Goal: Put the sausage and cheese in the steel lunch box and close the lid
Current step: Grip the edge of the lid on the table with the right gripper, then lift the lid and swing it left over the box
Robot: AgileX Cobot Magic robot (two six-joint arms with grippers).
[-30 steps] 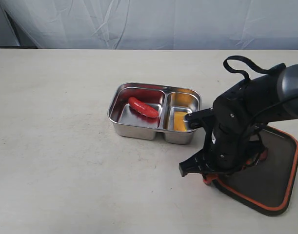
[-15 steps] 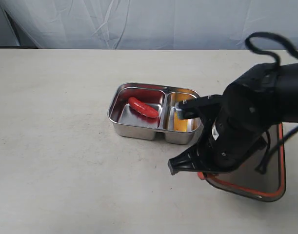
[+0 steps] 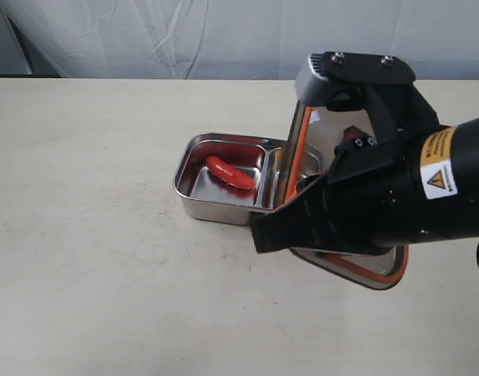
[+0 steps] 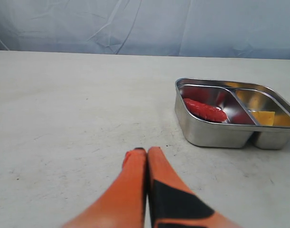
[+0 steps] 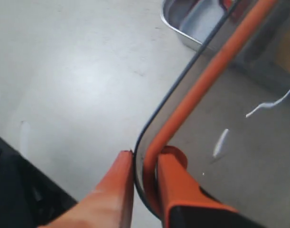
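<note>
The steel lunch box stands mid-table with the red sausage in its larger compartment. In the left wrist view the sausage and the yellow cheese lie in separate compartments of the lunch box. In the exterior view the cheese is hidden behind the lid and arm. My right gripper is shut on the rim of the dark lid, one finger on each side of its orange seal. The lid hangs steeply tilted over the box's right end. My left gripper is shut and holds nothing, well above the table, short of the box.
The bulky black right arm fills the space in front of and to the right of the box. Beige tabletop stretches left of the box. A pale cloth backdrop closes off the far edge.
The right arm has lifted the lid off the table at the right and swung it up and left. The lid went from lying flat to standing steeply tilted over the box's right end.
</note>
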